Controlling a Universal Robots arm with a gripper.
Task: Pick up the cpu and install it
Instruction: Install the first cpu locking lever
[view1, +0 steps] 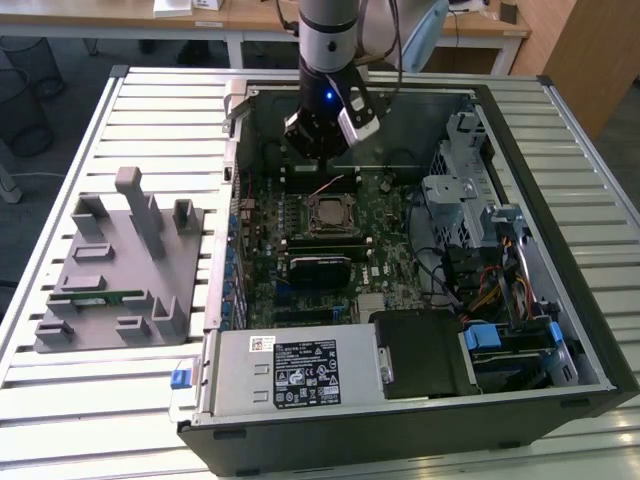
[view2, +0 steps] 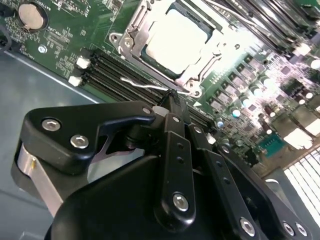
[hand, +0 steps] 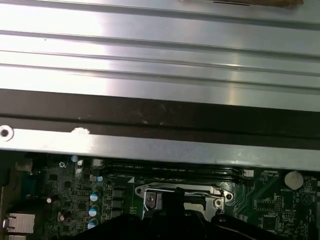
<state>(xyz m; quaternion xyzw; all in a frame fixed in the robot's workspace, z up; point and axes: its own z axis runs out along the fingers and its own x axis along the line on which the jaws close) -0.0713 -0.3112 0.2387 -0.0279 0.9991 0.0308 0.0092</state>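
The cpu (view1: 328, 213) lies flat in the motherboard socket inside the open computer case, its pale silver top facing up. In the second wrist view the cpu (view2: 180, 42) sits within the metal socket frame (view2: 131, 37), with nothing touching it. My gripper (view1: 318, 158) hangs just above the board, beyond the socket toward the case's back wall. Its black fingers (view2: 175, 145) come together at a tip with nothing between them, so my gripper (view2: 172, 97) is shut and apart from the chip. The first wrist view shows the socket frame (hand: 150, 192) partly behind the gripper body.
A grey plastic fixture (view1: 150, 245) with a green memory stick (view1: 95, 297) stands at the exterior view's left. The case holds memory slots (view2: 107, 72), a black block (view1: 320, 268), a power supply (view1: 290, 370) and a drive cage (view1: 465, 195) with cables. The case walls (view1: 420, 120) hem in the board.
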